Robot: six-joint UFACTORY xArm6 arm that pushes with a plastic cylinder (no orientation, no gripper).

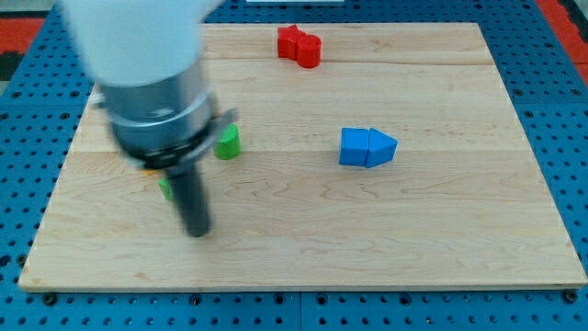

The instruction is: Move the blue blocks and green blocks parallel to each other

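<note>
Two blue blocks touch right of the board's middle: a blue cube (354, 147) and a blue triangular block (383, 147) on its right. A green block (228, 142) sits left of centre. A second green block (166, 188) shows only as a sliver behind my rod. My tip (197, 230) moves low over the board just below and right of that hidden green block, well to the left of the blue pair.
A red star block and a round red block (300, 46) lie side by side near the view's top. A small orange piece (150, 169) peeks out under the arm's body. The wooden board (459, 248) sits on a blue pegboard surface.
</note>
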